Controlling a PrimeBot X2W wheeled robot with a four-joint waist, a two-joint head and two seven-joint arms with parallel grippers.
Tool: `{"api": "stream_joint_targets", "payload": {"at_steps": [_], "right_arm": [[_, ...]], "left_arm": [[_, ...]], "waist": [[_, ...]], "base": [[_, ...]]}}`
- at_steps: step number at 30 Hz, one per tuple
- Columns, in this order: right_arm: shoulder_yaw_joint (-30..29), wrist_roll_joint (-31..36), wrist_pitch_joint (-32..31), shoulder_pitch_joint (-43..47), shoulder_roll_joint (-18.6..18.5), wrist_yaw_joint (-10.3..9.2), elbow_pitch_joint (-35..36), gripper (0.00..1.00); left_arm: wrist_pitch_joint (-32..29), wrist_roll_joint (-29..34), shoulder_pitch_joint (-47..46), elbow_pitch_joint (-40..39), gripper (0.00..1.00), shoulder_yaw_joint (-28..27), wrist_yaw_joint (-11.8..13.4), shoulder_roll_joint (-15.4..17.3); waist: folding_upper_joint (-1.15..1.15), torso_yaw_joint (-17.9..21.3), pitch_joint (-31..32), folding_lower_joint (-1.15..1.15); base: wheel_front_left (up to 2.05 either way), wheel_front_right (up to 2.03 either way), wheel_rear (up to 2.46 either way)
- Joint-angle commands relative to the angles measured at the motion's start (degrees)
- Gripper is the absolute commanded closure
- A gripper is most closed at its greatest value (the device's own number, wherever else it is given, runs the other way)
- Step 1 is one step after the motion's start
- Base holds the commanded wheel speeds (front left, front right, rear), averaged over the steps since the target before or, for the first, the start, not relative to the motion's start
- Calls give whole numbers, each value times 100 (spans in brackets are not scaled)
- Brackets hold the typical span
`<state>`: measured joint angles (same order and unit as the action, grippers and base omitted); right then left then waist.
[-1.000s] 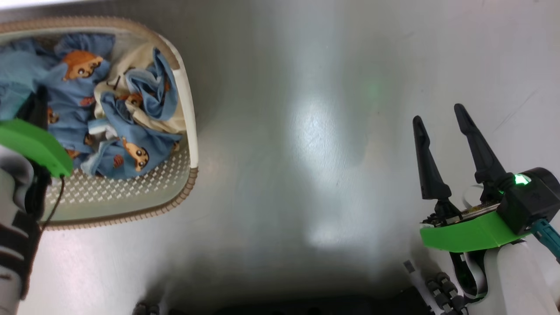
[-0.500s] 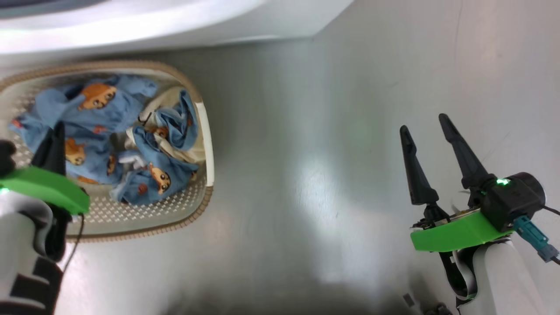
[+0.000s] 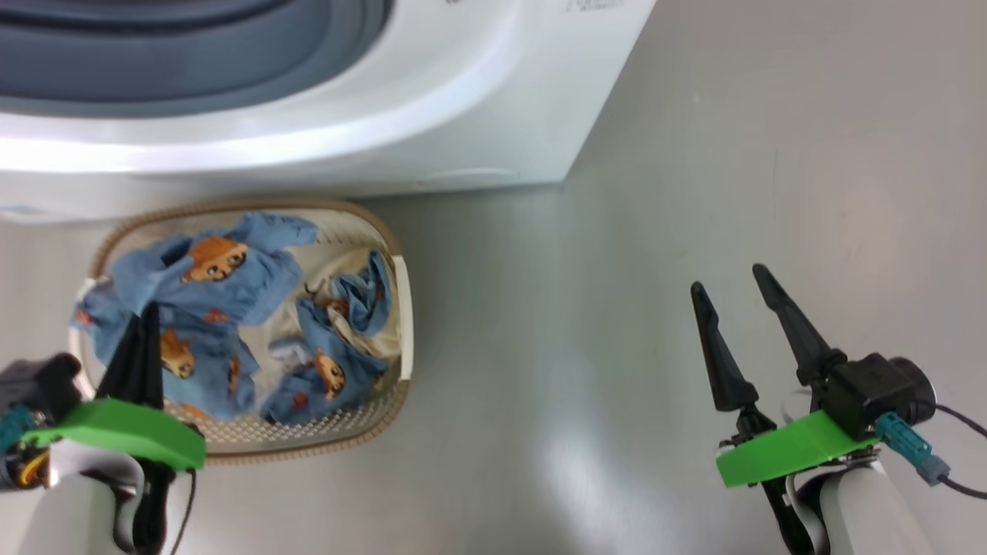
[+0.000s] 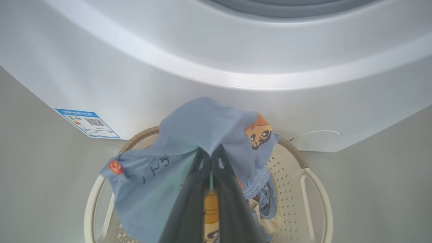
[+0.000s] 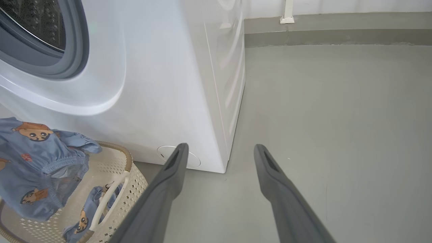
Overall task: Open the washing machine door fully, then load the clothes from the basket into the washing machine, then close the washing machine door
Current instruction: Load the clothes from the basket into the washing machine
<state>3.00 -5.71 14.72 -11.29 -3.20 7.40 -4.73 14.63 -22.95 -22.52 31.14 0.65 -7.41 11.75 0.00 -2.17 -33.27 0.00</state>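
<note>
Left claw is clamped shut on a light-blue bear-print garment. It drapes over my fingers above the basket, and more clothes lie inside. The basket sits on the floor right at the washing machine front; I can't tell if they touch.

Step in hand, my guess: carry this piece up into the drum, whose mouth looks uncovered. To do it well:
- lift until the trailing hem clears the basket rim
- pass over the grey-blue gasket
- go deep before letting go, so nothing hangs on the lip
- move smoothly, because the pinch is on a fold and the cloth could slip

Right claw is spread wide and empty, well off to the side over bare floor.

Floor is smooth, grey and glossy, with glare patches. A grey skirting strip runs under a white wall behind the machine.
</note>
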Motion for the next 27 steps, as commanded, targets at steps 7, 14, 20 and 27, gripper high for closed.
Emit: {"api": "stream_joint_targets", "payload": {"at_steps": [7, 14, 20, 27], "right_arm": [[226, -125, 28, 353, 32, 9, -57, 0], [268, -197, 28, 542, -8, 9, -106, 0], [296, -275, 28, 765, -63, 9, -124, 0], [388, -374, 28, 946, -101, 9, -159, 0]], "left_arm": [[37, 246, 743, -822, 100, -468, -7, -86], [37, 397, 1205, -1354, 100, -680, -7, -287], [37, 528, 1673, -1808, 100, -849, -7, -456], [37, 632, 2139, -2174, 100, -1028, -7, -623]], "waist": [[0, -256, 1131, 0], [0, -253, 1646, 0], [0, -189, 2105, 0], [0, -89, 2527, 0]], "base": [[0, 0, 0], [0, 0, 0], [0, 0, 0], [0, 0, 0]]}}
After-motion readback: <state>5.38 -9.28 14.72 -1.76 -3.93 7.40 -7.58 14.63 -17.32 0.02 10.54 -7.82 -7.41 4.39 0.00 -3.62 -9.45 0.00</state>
